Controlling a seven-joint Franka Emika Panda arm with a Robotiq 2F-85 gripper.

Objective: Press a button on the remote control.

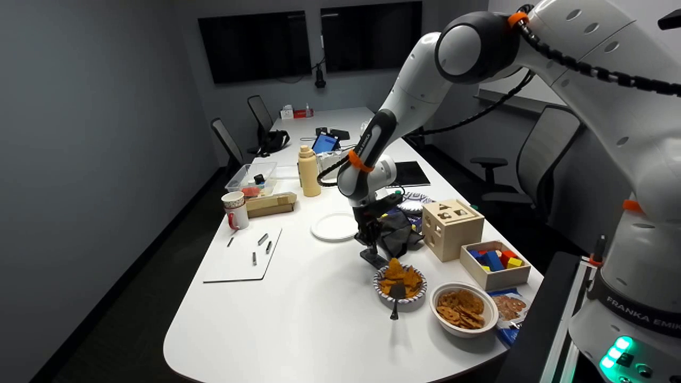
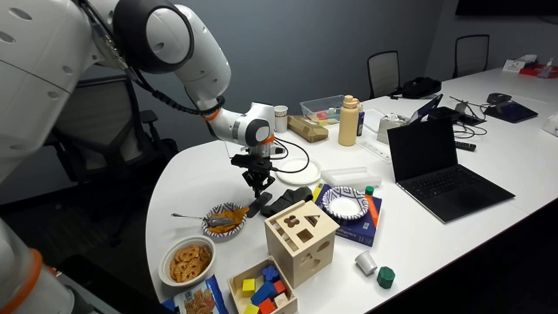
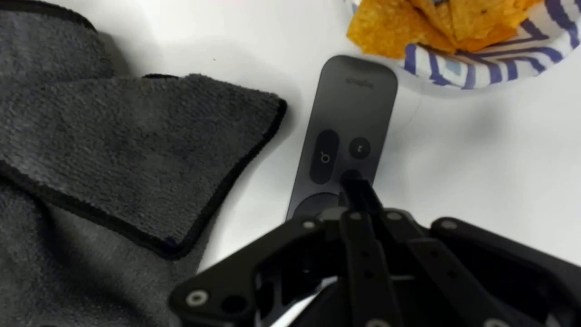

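White table point(image 1: 298, 330) bearing a dark remote control point(image 3: 354, 104), grey cloth point(image 3: 136, 150), chip bowl point(image 3: 474, 72), wooden cube box point(image 2: 301, 246), open laptop point(image 2: 447, 187)

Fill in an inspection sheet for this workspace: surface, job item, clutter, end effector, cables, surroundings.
Surface: white table, shared by many items.
Job item: remote control, buttons facing up, beside the striped bowl of chips.
Clutter: dark cloth beside the remote control; wooden shape box, block tray and pretzel bowl nearby.
End effector: shut, tip over the remote control; whether a button is pressed cannot be told.
Held object: nothing seen.
Cables: ribbed black cable along the arm; thinner black cable looping near its lower end.
Surroundings: chairs beside the table, two wall screens.
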